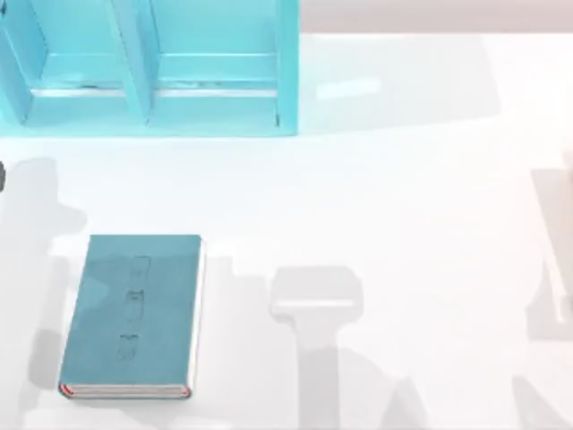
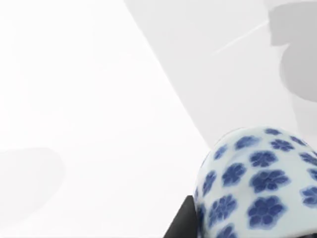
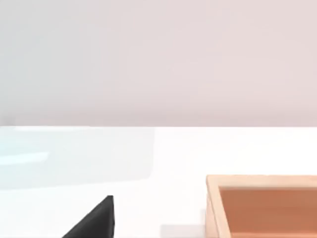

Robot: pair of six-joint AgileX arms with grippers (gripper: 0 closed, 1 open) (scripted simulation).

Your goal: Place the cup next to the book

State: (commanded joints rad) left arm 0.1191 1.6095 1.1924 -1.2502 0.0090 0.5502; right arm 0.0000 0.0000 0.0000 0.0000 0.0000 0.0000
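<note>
Small round white cup w/ blue flower print (image 2: 257, 183) sitting right at left gripper, grasp state can't tell; teal rectangular hardcover book (image 1: 134, 313) lying flat on table's left, long axis front-to-back.

Super bright all over, nearly blown out on the white table (image 1: 403, 206). Soft grey arm-shaped shadows along the near edge and both sides in the top view, fuzzy at the borders. Faint pale sheen beside the shelf (image 1: 152, 63). Cup (image 2: 257, 183) pattern crisp up close, evenly lit, no hard glare.
</note>
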